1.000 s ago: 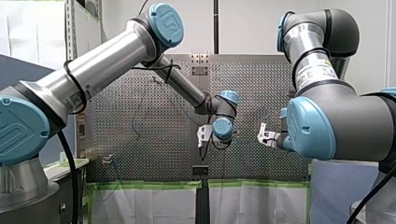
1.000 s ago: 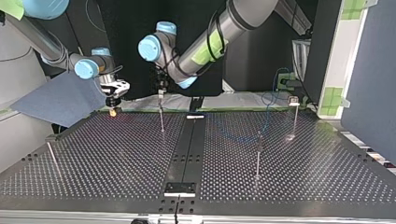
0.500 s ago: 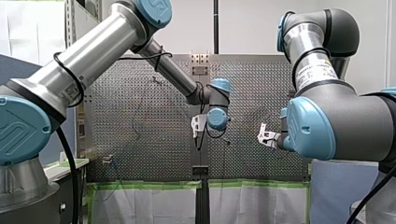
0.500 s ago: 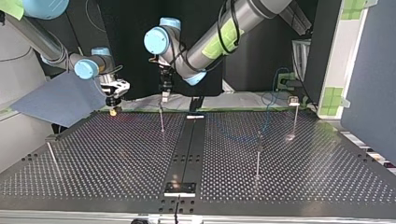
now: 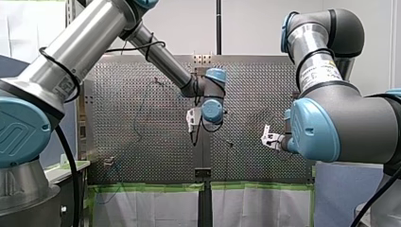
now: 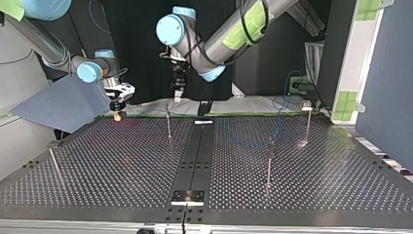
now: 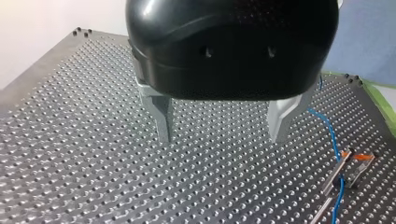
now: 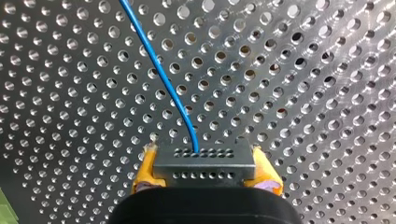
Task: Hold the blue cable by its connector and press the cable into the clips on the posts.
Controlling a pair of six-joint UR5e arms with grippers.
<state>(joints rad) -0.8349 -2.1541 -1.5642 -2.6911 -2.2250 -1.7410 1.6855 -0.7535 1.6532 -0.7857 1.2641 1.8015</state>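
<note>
Blue cable (image 8: pixel 163 79): a thin blue wire that runs straight out ahead of my right gripper (image 8: pixel 203 161) across the perforated metal table (image 8: pixel 327 93). Its near end enters the dark grey rectangular connector (image 8: pixel 205 170).
Connector: a block with two rows of small holes, lying crosswise between the right gripper's fingers.
Right gripper: closed on the connector, with one yellow pad (image 8: pixel 144 170) against each end.
Left gripper (image 7: pixel 222 135): black housing with two metal fingers (image 7: pixel 161 116) spread wide. Nothing is between them, and they are raised above the table.
Thin metal post with an orange-tipped clip (image 7: pixel 340 170): stands beside and beyond one finger of the left gripper. The cable passes at the clip, but I cannot tell whether it is seated.
</note>
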